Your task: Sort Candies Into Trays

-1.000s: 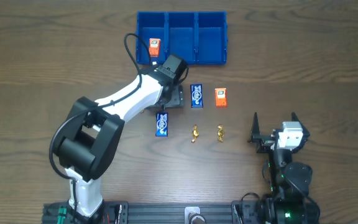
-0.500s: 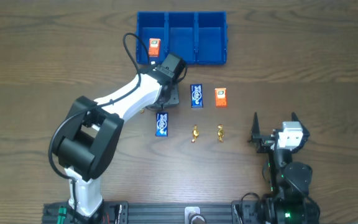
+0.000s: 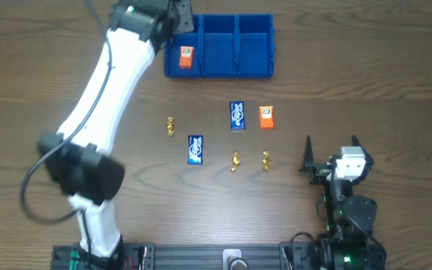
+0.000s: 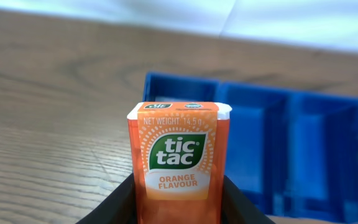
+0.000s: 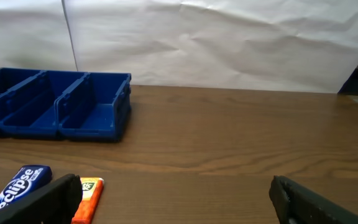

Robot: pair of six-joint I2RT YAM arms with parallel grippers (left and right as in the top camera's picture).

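Note:
My left gripper (image 4: 180,202) is shut on an orange candy box (image 4: 180,149), held upright in the air. Beyond it stands the blue three-compartment tray (image 4: 278,143). In the top view the left gripper (image 3: 175,15) shows by the tray's (image 3: 270,45) far left corner. Another orange box (image 3: 187,57) lies in the left compartment. On the table lie a third orange box (image 3: 266,116), two blue packs (image 3: 236,115) (image 3: 195,149) and three gold wrapped candies (image 3: 170,126) (image 3: 235,160) (image 3: 265,158). My right gripper (image 3: 330,154) stands open, holding nothing, right of the candies.
The right wrist view has the tray (image 5: 95,102) far off, with a blue pack (image 5: 18,185) and an orange box (image 5: 87,190) close to the right gripper (image 5: 173,205). A white backdrop hangs behind the wooden table.
The left arm has swung up from the middle of the table to the tray's far left corner. A gold candy now shows where the arm was.

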